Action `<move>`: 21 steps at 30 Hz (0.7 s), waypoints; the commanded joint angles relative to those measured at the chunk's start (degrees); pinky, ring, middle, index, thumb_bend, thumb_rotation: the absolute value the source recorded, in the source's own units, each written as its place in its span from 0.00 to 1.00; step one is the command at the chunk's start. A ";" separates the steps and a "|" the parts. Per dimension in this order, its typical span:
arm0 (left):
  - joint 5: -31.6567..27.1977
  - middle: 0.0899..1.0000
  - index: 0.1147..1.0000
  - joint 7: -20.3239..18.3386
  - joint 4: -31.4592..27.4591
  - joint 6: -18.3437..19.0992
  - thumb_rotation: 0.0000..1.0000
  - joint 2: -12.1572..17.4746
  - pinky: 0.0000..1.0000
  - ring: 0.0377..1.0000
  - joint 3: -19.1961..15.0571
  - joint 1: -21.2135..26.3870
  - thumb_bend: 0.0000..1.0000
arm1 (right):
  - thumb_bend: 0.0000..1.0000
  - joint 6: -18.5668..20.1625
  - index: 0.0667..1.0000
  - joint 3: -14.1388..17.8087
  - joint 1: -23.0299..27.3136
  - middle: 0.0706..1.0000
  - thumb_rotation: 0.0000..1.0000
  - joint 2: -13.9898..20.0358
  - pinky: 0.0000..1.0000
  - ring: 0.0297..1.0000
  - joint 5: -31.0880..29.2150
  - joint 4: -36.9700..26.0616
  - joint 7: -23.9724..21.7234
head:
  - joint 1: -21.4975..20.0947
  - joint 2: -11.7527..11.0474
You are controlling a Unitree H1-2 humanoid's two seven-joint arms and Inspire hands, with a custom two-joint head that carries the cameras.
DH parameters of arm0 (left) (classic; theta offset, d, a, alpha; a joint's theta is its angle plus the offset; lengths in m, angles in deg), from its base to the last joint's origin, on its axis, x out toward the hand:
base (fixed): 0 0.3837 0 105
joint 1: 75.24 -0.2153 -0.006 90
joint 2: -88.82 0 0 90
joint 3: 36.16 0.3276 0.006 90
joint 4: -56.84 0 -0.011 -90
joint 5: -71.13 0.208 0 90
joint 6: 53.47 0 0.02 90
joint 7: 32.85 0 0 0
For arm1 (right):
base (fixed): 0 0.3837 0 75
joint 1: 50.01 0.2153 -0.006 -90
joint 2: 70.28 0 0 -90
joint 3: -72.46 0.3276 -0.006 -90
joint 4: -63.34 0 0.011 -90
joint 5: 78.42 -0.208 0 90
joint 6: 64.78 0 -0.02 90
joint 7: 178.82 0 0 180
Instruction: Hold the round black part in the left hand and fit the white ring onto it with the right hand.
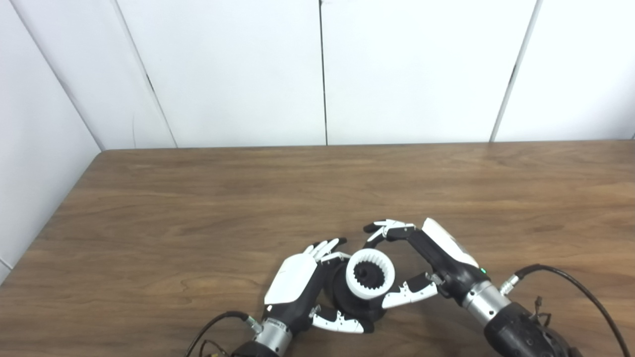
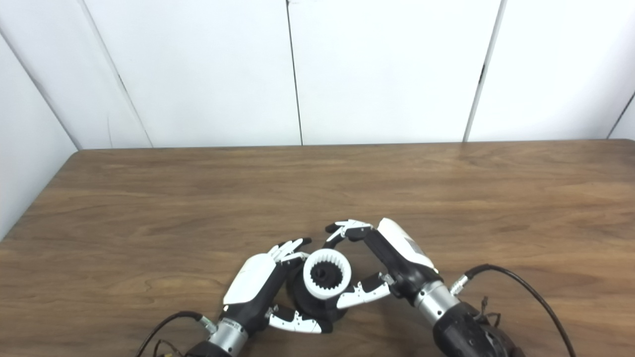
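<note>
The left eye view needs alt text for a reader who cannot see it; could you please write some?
A white ring with inner teeth is held just over a round black part, which the left robot hand grips from the left side. The right robot hand curves around the ring from the right, fingers apart, on a brown wooden table before white wall panels.

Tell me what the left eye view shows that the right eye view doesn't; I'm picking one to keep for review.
Only the left eye view: little beyond a wider strip of the left wall beside the table.
Only the right eye view: an extra wall seam at far right, and more table to the right of the hands.
Both: the left hand closed around the round black part, the white ring with inner teeth held just over it, and the right hand with fingers spread around the ring, its thumb at the ring's edge.
</note>
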 commanded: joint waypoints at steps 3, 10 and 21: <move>0.78 0.94 0.56 -0.37 -0.78 0.26 0.31 0.45 0.95 0.95 0.02 0.66 0.85 | 0.52 -1.30 0.44 0.07 1.63 0.81 0.15 -0.55 0.81 0.89 0.21 -0.81 0.67 | -0.05 0.15; 1.14 0.94 0.56 -0.51 -1.04 0.46 0.30 0.28 0.95 0.95 0.15 0.60 0.85 | 0.52 -2.03 0.44 -0.30 1.58 0.81 0.15 -2.01 0.78 0.87 0.90 1.27 1.83 | 0.08 0.35; 1.25 0.95 0.57 -1.61 -2.20 1.80 0.30 0.28 0.96 0.96 0.29 0.35 0.85 | 0.52 -2.28 0.44 -1.09 1.53 0.81 0.15 -3.33 0.77 0.88 1.85 3.84 3.39 | 0.35 0.80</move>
